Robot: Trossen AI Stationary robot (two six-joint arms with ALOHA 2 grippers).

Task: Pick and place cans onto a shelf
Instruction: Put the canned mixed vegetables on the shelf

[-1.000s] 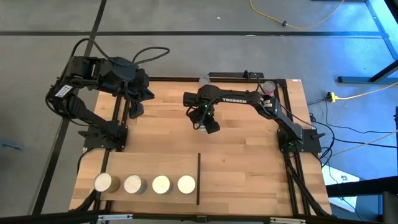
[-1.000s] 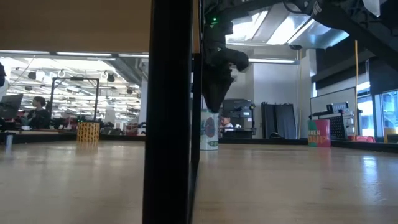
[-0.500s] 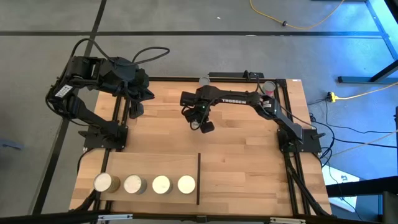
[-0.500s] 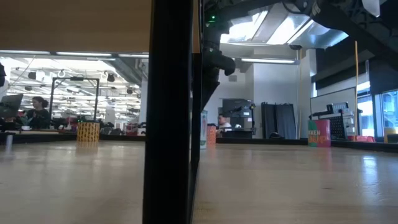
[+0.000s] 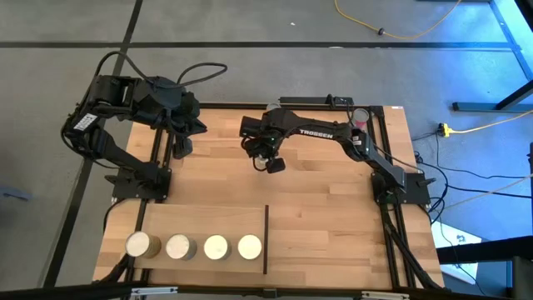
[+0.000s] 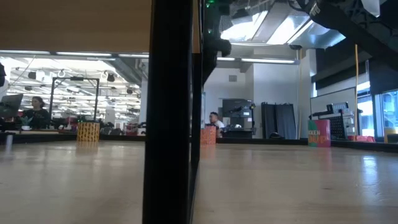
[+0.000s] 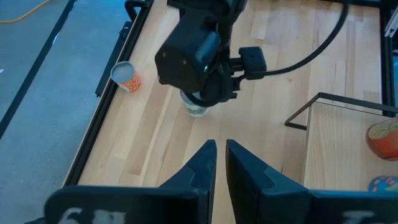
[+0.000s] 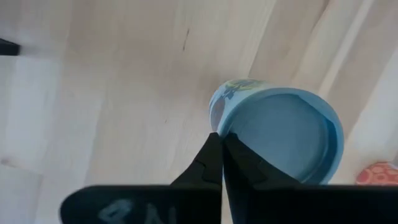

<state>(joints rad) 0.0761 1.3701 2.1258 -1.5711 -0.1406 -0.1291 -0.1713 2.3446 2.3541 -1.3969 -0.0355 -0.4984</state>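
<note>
High view shows the right gripper [image 5: 272, 163] over the far middle of the wooden tabletop [image 5: 333, 208], its arm stretching in from the right side. From its own wrist view, the two dark fingers [image 8: 214, 163] are pressed together with nothing between them, and directly beyond their tips stands a can with a pale lid [image 8: 283, 138], upright on the wood; the fingertips sit just beside its rim, not around it. The left wrist view catches that same can [image 7: 196, 107] partly hidden under the right arm's dark wrist.

At the table's far left, the left gripper [image 5: 181, 147] hangs above the edge, arm folded back. Its fingers [image 7: 202, 163] stand close together with a thin gap, gripping nothing.

An orange can [image 7: 126, 76] stands alone near the far rail of the table, and another can [image 5: 360, 116] sits at the far right corner.

On the near left lies the shelf [image 5: 200, 223], a smooth light panel with a thin black bar along its right edge. Four cans [image 5: 216, 247] stand on it in a straight row, evenly spaced, all upright with whitish tops.
</note>
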